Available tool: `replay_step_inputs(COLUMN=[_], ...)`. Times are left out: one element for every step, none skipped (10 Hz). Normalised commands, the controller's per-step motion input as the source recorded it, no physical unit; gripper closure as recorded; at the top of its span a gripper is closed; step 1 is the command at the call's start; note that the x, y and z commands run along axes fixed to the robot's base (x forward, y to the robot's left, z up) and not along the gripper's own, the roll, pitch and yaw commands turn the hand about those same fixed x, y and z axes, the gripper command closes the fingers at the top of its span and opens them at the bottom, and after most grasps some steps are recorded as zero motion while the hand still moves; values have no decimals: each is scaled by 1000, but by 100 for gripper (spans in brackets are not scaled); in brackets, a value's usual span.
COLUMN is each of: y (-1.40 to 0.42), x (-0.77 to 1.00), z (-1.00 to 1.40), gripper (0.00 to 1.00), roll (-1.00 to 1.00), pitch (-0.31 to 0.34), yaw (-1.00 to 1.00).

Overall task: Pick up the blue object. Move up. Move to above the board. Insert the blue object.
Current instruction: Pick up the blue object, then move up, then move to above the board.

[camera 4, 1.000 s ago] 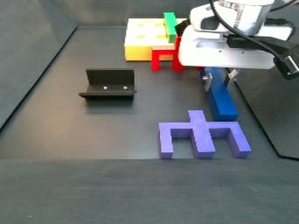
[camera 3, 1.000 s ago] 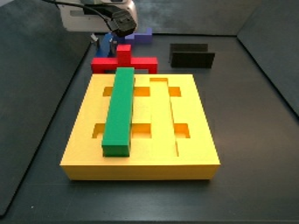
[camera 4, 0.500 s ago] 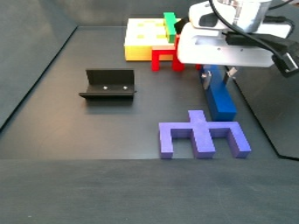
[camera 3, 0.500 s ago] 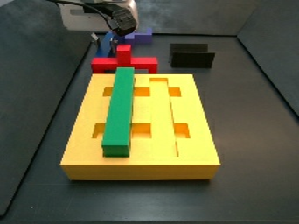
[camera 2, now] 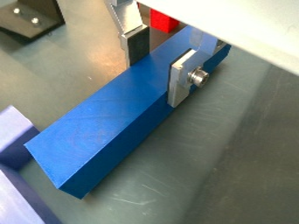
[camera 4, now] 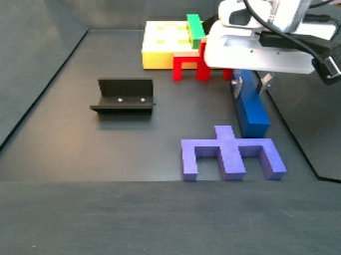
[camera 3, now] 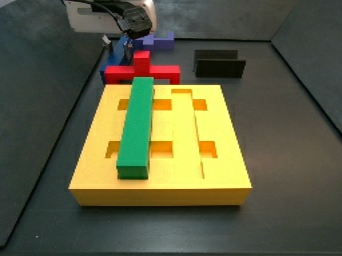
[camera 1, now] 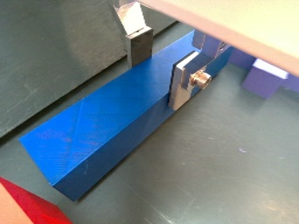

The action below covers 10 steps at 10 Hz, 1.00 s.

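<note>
The blue object (camera 1: 111, 127) is a long dark-blue bar lying low near the floor; it shows in both wrist views (camera 2: 111, 127) and both side views (camera 4: 253, 115) (camera 3: 120, 50). My gripper (camera 1: 162, 63) straddles it near its middle, one finger on each long side and pressed against it, as also shown here (camera 2: 159, 61) (camera 4: 252, 85) (camera 3: 123, 42). The board (camera 3: 160, 192) (camera 4: 163, 45) is a large yellow grooved slab with a green bar (camera 3: 136, 125) lying in it; it stands well away from the gripper.
A red piece (camera 3: 144, 70) lies between the board and the blue object. A purple notched piece (camera 4: 230, 154) lies just beyond one end of the bar. The fixture (camera 4: 124, 97) stands apart on the dark floor. Dark walls enclose the floor.
The gripper has shifted slightly upward in both side views. The blue bar stays between the fingers. Nothing else has moved.
</note>
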Motion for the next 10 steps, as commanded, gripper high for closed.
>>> replay_step_inputs(y=[0, 0, 0, 0, -8, -3, 8, 0, -2, 4], x=[0, 0, 0, 0, -46, -84, -34, 0, -14, -50], z=[0, 0, 0, 833, 802, 632, 285, 1400, 1400, 1400], gripper=[100, 100, 100, 100, 100, 100, 100, 100, 100, 100], roll=[0, 0, 0, 0, -3, 9, 56, 0, 7, 47], pitch=[0, 0, 0, 0, 27, 65, 42, 0, 27, 56], yaw=[0, 0, 0, 0, 12, 10, 5, 0, -7, -3])
